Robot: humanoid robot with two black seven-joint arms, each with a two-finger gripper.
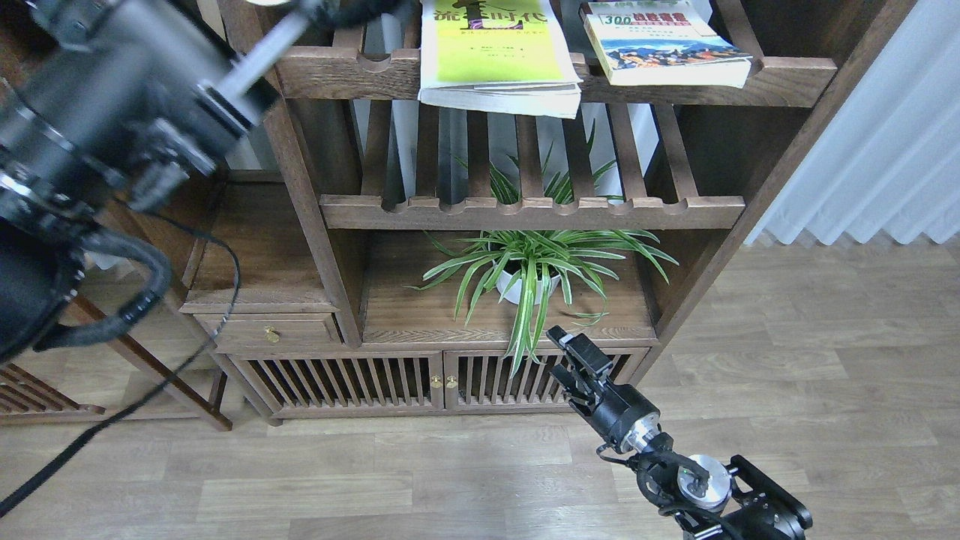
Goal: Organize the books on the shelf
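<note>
The yellow-green book (495, 52) and the "300" book (664, 45) lie flat on the top slatted rack (345, 71), the yellow-green one overhanging its front rail. My left arm (112, 97) fills the upper left, blurred, and hides the maroon book and the solid dark-brown shelf. Its far end runs to the top edge near the rack's left end, and its fingers cannot be made out. My right gripper (568, 358) is low, in front of the cabinet doors below the plant, open and empty.
A potted spider plant (536, 270) stands on the plank under the lower slatted rack (525, 210). A small drawer (270, 330) and slatted cabinet doors (442, 382) are below. A black cable (112, 420) hangs from my left arm. A white curtain (877, 135) hangs at the right.
</note>
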